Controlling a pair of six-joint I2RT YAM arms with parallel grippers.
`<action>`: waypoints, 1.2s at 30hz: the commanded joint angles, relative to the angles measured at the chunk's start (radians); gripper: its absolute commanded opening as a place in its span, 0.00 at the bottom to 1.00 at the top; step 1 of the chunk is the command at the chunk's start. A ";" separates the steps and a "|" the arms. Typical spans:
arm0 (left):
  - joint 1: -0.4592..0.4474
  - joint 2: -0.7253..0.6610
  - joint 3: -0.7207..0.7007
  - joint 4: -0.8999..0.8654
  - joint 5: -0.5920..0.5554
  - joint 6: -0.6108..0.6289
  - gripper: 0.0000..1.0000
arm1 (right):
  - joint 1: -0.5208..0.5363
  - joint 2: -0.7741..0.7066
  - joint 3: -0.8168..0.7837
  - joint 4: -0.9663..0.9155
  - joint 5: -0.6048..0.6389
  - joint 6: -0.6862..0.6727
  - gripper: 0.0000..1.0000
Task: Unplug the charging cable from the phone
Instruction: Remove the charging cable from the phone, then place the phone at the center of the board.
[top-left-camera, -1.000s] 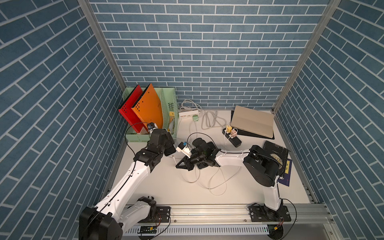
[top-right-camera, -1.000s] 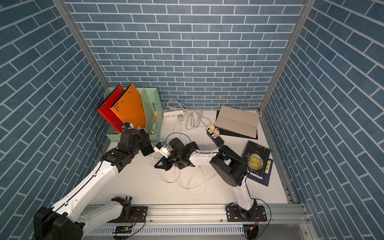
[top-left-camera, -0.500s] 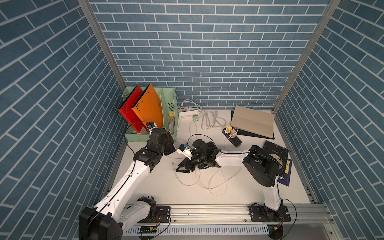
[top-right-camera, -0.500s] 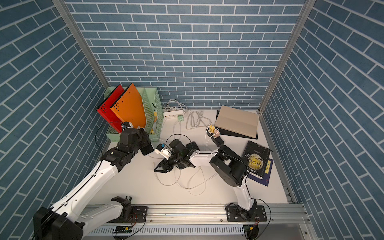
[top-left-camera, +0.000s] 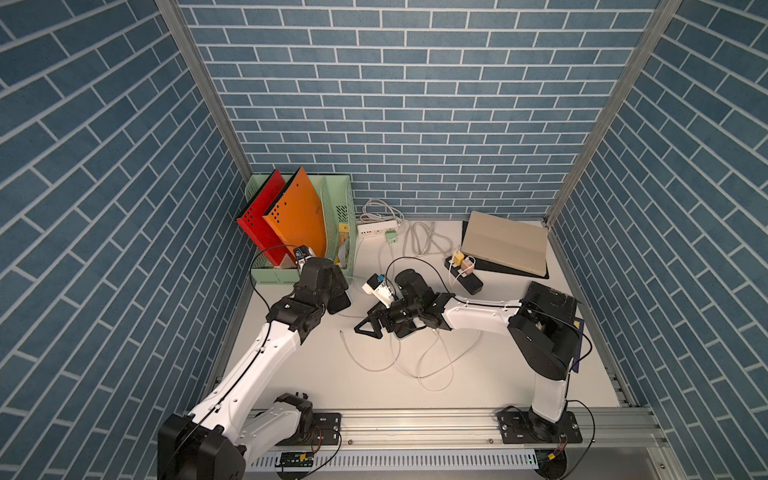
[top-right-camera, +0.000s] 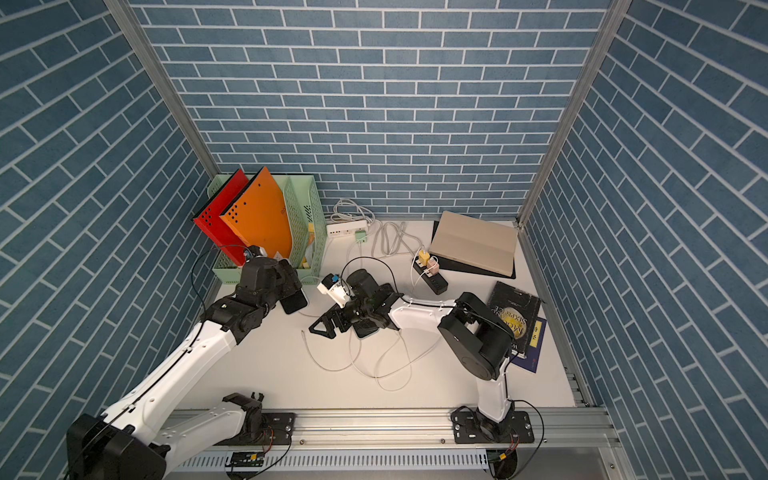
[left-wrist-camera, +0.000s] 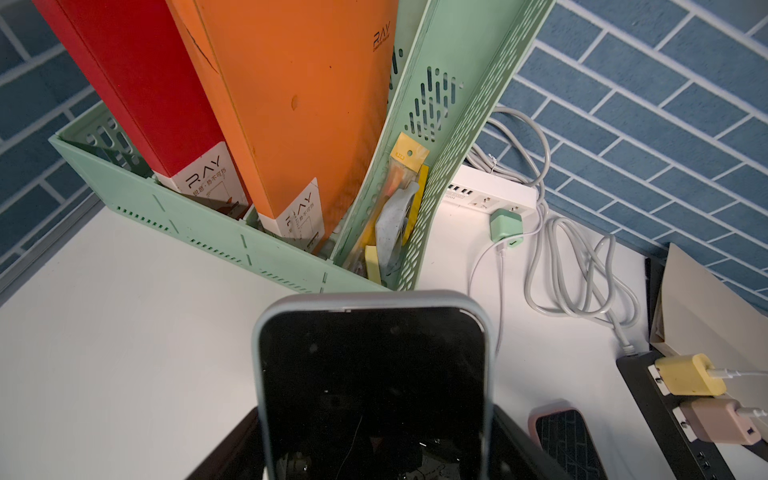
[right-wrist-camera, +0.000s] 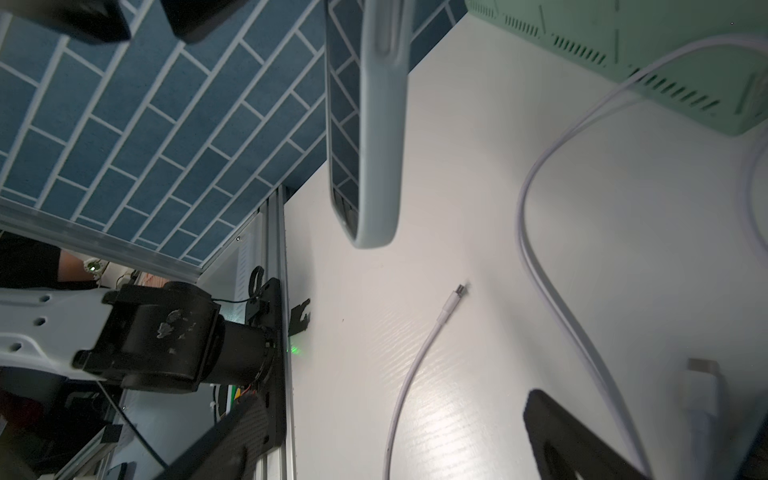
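Left hand (left-wrist-camera: 376, 453): clamped on the phone (left-wrist-camera: 374, 374), gripping its lower part; the phone's dark screen faces the wrist camera; its top end points toward the green file rack (left-wrist-camera: 216, 232).

Right hand (right-wrist-camera: 401, 399): spread wide, holding nothing; in both top views it sits low over the counter (top-left-camera: 478, 374), just beside the left hand.

Charging cable (right-wrist-camera: 417, 356): lying loose on the counter; its plug (right-wrist-camera: 458, 291) rests flat, clear of the phone's lower end and near the right hand's fingers (top-left-camera: 368, 328); the rest trails in loops toward the counter's front.

Surroundings: the rack stands at the back left with 1 red folder (top-left-camera: 262, 216) and 1 orange folder (top-left-camera: 299, 212) leaning in it; a black power strip (top-left-camera: 471, 282) lies behind the right arm, carrying 1 yellow charger (top-left-camera: 457, 258) and 1 pink charger (top-left-camera: 467, 263).
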 joint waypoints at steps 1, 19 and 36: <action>-0.004 -0.007 -0.017 -0.011 0.029 -0.027 0.00 | -0.026 -0.070 -0.008 -0.080 0.114 0.009 0.99; -0.081 0.069 -0.209 -0.085 0.089 -0.117 0.00 | -0.122 -0.132 0.069 -0.315 0.367 -0.026 1.00; -0.092 0.150 -0.375 0.024 0.121 -0.157 0.00 | -0.158 -0.171 0.038 -0.321 0.406 -0.029 1.00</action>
